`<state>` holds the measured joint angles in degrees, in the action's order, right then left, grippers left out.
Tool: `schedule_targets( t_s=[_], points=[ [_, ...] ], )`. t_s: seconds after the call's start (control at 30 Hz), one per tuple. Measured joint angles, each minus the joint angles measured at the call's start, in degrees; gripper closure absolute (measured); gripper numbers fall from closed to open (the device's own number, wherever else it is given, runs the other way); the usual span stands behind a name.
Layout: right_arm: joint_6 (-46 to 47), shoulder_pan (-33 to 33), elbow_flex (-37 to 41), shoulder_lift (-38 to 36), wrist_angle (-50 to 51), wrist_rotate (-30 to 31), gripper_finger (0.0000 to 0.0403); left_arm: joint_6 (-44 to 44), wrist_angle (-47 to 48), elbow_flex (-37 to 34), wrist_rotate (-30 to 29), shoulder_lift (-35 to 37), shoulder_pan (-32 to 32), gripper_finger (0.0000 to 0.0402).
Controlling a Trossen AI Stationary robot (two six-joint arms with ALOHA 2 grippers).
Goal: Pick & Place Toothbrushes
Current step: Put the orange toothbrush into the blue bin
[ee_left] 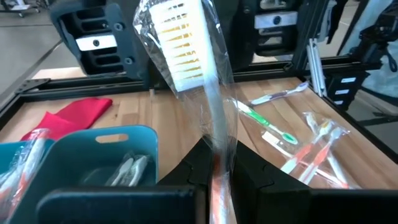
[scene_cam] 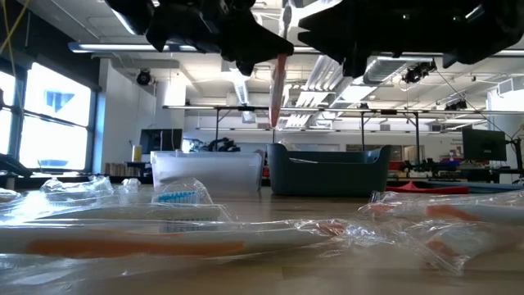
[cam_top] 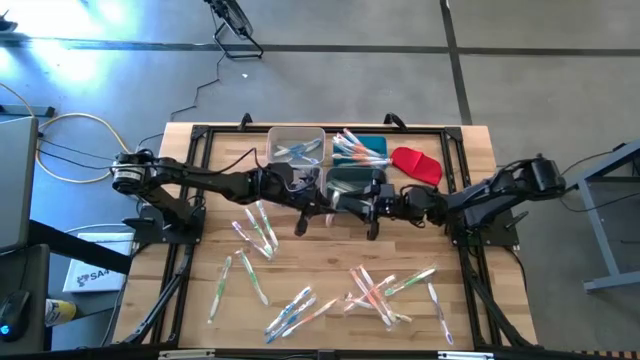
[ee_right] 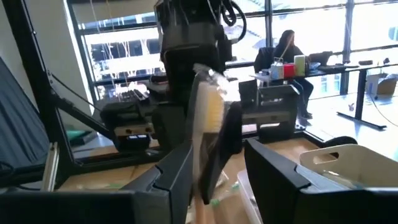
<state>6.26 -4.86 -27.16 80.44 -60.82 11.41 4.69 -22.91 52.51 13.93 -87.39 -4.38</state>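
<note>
Above the table's middle my left claw (ee_left: 217,180) pinches a plastic-wrapped, orange-handled white-bristled toothbrush (ee_left: 186,53) between the right claw's (ee_right: 214,165) parted fingers; slippery wrap risks a drop.

wood table (cam_top: 330,255) w/ black frame. clear bin (cam_top: 296,145) beside teal bin (cam_top: 372,150), dark bin (cam_top: 350,180) in front, red cloth (cam_top: 417,163) right of teal. person seated at desk (ee_right: 292,53) in background.

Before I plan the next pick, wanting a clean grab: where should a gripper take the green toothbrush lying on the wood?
Probably mid-handle, from straight above, fingers across its thin width. The green toothbrush lies flat on the table with bare wood either side there; orange toothbrushes crowd one end.
</note>
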Motion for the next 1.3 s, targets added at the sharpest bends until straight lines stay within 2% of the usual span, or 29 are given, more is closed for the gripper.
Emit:
schedule_targets(
  t_s=[0.17,0.33,1.0,1.13,1.3],
  points=[
    [-0.07,0.0,-0.75,0.79,0.72,-0.2,0.0263,0.0,-0.09,0.0,-0.17,0.0,0.0,0.0375],
    [-0.5,0.0,-1.46,0.81,3.19,-2.93,0.0263,-0.02,-0.07,0.0,-0.15,0.0,0.0,0.0375],
    [-2.99,0.0,-7.06,7.65,2.34,-1.24,0.0265,-0.15,1.19,0.04,0.05,0.02,0.0,0.0375],
    [-3.04,0.0,-7.06,7.68,2.21,-1.18,0.0281,-0.13,1.52,0.04,0.05,0.02,0.0,0.0375],
    [-3.06,0.0,-7.06,7.68,2.17,-1.17,0.0321,-0.11,1.62,0.03,0.04,0.02,0.0,0.0375]
  ],
)
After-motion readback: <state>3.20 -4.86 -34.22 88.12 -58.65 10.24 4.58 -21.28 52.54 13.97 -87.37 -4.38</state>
